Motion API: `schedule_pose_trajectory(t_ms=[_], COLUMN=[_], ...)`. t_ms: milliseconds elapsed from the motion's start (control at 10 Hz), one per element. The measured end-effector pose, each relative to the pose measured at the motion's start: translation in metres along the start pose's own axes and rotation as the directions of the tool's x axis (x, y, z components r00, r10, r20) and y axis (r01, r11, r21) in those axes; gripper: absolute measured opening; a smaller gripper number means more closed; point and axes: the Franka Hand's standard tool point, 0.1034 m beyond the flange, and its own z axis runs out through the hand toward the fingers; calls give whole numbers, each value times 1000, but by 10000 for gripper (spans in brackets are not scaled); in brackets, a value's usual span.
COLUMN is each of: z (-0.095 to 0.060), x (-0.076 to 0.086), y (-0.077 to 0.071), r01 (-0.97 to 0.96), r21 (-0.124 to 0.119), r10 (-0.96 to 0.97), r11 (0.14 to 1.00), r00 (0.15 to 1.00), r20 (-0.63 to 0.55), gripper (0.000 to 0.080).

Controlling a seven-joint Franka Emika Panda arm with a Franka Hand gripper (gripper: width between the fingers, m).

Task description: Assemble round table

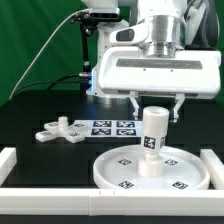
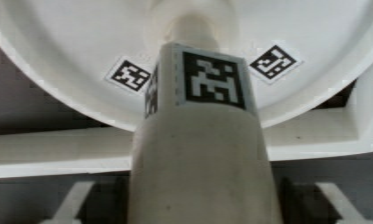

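Although the cross-shaped base [image 1: 60, 130] lies on the black table at the middle left of the exterior view, right up against the marker board, the action sits further right. Just right of the base lies the marker board [image 1: 112, 127], flat and untouched. Right of that, in the lower middle of the frame, the round disc [image 1: 105, 175] rests rim up between the white border rails [image 1: 212, 166], and the leg [image 1: 152, 140] stands upright at its centre. The gripper [image 1: 157, 108] hangs directly over the leg's top with its fingers [image 1: 136, 101] closed on it from either side. In the wrist view, the fingers are closed on the leg [image 2: 201, 130], so it is held. The disc [image 2: 58, 60] fills the background there. Whether the leg is seated firmly in the disc cannot be told. A turning grip that is too light could slip on the smooth plastic, and the unclamped disc could turn with the leg.
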Motion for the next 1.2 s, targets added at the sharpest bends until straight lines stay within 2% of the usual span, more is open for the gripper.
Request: schedule_pose_trajectory(t_ms=[300,900,1000,1100,1200], z=[7,11,11,11,9], x=[-10,-14,-14,-14,-11], y=[4,3,3,4,12], r01=[10,20,21,23,3], r21=[-11,-14,-14,-14,-14], r10=[-10,-19,-21,-22,-1], r11=[1000,1000,1000,1000,1000], r00=[1000,1000,1000,999,997], r20=[11,21,22,30,81], gripper=[404,404,552,622,622])
